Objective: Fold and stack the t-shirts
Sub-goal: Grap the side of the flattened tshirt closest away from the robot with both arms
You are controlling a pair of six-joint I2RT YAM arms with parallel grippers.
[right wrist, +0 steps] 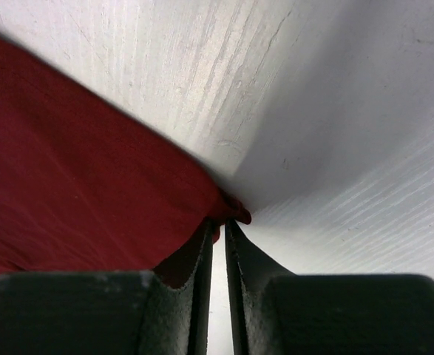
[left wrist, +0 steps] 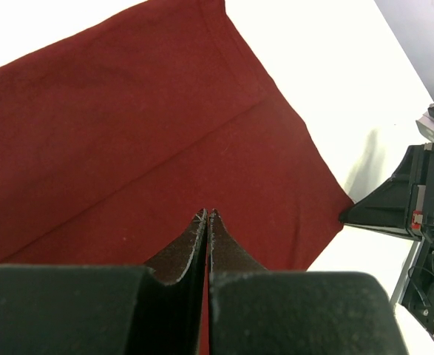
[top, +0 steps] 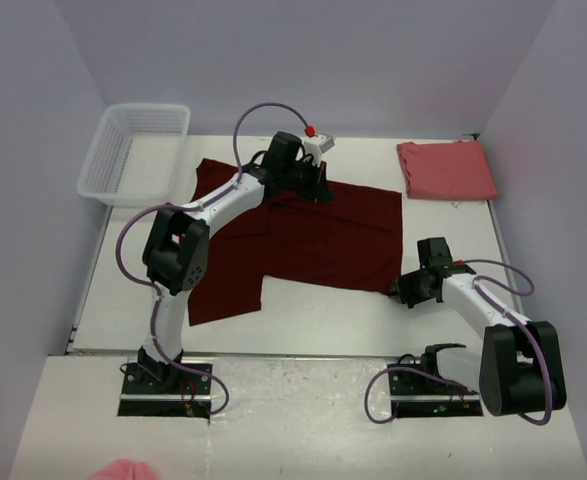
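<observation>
The dark maroon t-shirt (top: 303, 240) lies spread across the middle of the table, partly folded. My left gripper (top: 318, 188) is raised over its far edge with jaws shut above the cloth (left wrist: 165, 111). My right gripper (top: 401, 290) is at the shirt's near right corner, and its jaws pinch the bunched corner (right wrist: 235, 213). The left wrist view shows the right gripper (left wrist: 372, 214) touching that corner. The salmon pink t-shirt (top: 445, 168) lies folded at the far right, apart from both grippers.
A white mesh basket (top: 138, 150) stands at the far left corner. Walls close in the table on three sides. A pink cloth scrap (top: 123, 470) shows at the bottom edge, below the left arm's base.
</observation>
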